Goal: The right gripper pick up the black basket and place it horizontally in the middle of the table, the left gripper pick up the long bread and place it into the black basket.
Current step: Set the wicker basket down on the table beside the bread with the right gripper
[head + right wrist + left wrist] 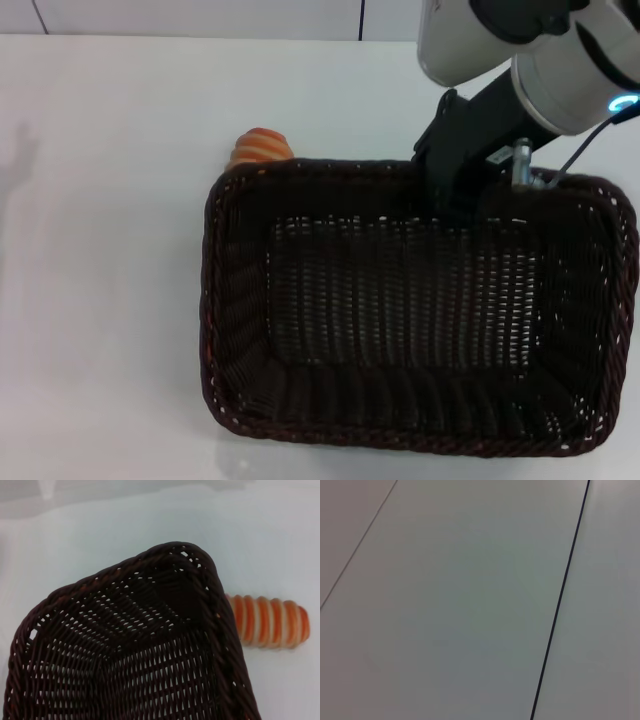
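The right tool (pixel 468 205) grips the basket (pixel 410 310) rim at 1 o'clock, bread (pixel 261 148) behind its 11 o'clock corner on the surface (pixel 100 250).

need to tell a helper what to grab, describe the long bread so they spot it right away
Start at the white table and find the big black basket the right gripper reaches onto at its far rim. Just outside the basket's far left corner, lying on the table, is the long bread. It is the only bright thing there: a small oblong roll with orange and cream stripes.

White table (pixel 110 250) bears black basket (pixel 240 330) and long bread (pixel 262 147)
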You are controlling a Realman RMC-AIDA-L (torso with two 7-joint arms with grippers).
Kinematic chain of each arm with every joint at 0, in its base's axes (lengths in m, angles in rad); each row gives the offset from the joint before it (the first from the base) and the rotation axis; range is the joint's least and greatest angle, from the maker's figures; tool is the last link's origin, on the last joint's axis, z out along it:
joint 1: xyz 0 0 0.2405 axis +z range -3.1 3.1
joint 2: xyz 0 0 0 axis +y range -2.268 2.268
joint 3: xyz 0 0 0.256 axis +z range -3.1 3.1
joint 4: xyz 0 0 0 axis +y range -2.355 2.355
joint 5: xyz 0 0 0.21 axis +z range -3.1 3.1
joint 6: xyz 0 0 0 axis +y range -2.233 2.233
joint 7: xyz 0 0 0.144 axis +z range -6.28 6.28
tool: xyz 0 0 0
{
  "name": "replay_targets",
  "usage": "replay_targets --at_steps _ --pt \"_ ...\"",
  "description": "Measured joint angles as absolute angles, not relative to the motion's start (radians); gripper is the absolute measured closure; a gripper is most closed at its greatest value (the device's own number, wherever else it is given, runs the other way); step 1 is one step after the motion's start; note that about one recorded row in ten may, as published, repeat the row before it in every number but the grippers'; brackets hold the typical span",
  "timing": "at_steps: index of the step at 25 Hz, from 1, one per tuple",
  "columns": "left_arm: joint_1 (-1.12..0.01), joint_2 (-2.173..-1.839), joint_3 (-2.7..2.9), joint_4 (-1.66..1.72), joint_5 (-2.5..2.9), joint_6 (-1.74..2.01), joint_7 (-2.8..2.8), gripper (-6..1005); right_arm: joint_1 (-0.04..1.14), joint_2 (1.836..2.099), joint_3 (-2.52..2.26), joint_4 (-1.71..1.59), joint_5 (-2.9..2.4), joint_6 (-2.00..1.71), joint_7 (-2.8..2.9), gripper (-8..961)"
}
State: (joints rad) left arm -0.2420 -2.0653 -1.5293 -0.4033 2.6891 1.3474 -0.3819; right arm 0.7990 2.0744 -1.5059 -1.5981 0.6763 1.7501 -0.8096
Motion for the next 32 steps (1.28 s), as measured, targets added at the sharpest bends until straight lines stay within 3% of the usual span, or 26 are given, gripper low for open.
replay_targets --at_steps 17,32 --pt "-0.239 -2.062 -1.528 -0.402 2.697 1.346 -0.394 168 0.815 2.077 -1.592 -1.512 0.674 1.7 -0.762 816" --pt "-0.238 -2.062 -1.528 -0.408 2.697 1.351 -0.402 170 0.835 2.076 -1.598 -1.473 0.631 1.58 -0.742 637"
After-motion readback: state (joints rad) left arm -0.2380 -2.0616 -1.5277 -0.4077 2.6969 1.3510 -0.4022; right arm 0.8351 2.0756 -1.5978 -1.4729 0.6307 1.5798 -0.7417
